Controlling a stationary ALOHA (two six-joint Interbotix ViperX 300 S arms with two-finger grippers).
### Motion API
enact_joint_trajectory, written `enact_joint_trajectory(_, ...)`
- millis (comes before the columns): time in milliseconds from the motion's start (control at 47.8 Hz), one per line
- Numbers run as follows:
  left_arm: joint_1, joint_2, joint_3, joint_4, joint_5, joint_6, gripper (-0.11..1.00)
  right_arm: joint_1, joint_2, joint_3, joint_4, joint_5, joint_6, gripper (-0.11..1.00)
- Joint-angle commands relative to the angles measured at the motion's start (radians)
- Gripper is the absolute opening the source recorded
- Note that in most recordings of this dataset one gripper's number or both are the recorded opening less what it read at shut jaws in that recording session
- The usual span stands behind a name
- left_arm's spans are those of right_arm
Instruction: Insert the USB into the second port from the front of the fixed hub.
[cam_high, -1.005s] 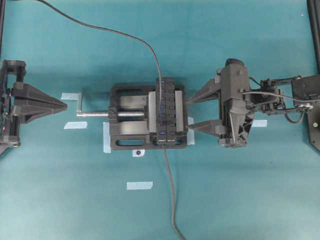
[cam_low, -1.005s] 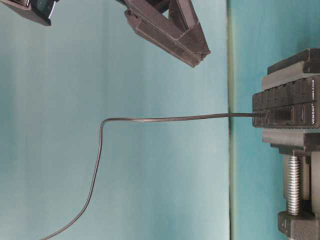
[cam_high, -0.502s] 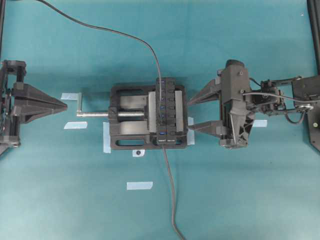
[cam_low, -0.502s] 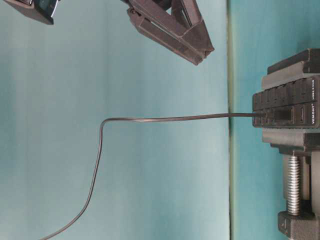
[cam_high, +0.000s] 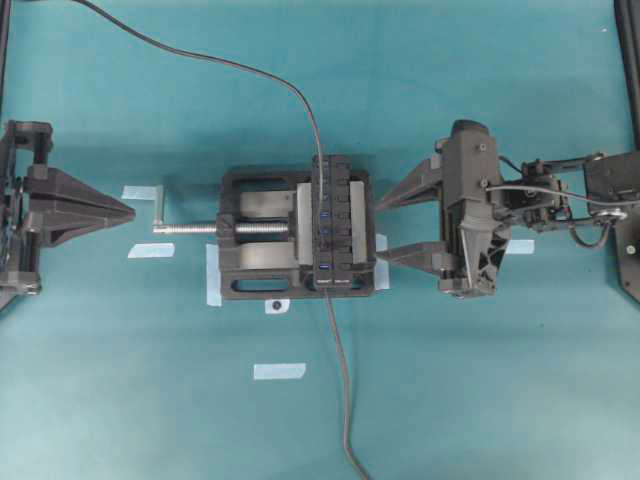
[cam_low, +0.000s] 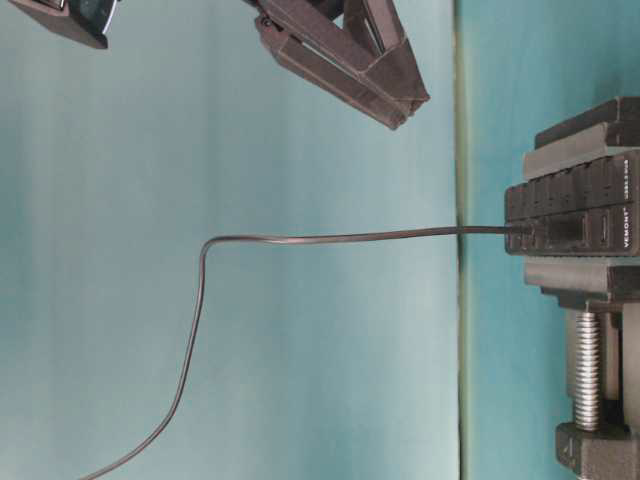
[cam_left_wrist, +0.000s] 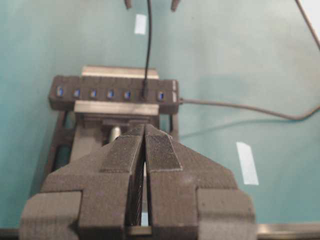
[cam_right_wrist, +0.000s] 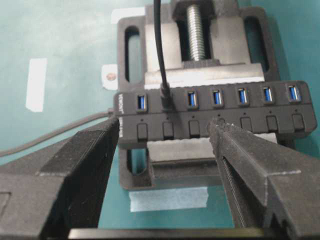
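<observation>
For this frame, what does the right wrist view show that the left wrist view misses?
Only the right wrist view shows the hub's row of black buttons, the printed end label, and the right gripper with jaws wide apart, empty. Only the left wrist view shows the left gripper with its jaws pressed together, holding nothing. Both show the fixed hub, the vise holding it, and the USB seated in the second slot from one end.

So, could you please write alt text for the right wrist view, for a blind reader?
The USB sits plugged into the second port from one end of the fixed hub, which a black vise clamps. The open right gripper frames the hub, holding nothing.
</observation>
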Motion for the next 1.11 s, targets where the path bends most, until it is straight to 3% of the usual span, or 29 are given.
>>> enact_joint_trajectory(0, 0.002, 0.005, -0.012, 0.002, -0.005, -0.002, 0.00, 0.005, -0.014, -0.008, 0.002, -0.008, 0.011, 0.78)
enact_joint_trajectory(1088, 0.002, 0.000, -0.002, 0.002, -0.005, -0.002, 0.00, 0.014, 0.005, 0.011, 0.002, -0.012, 0.009, 0.78)
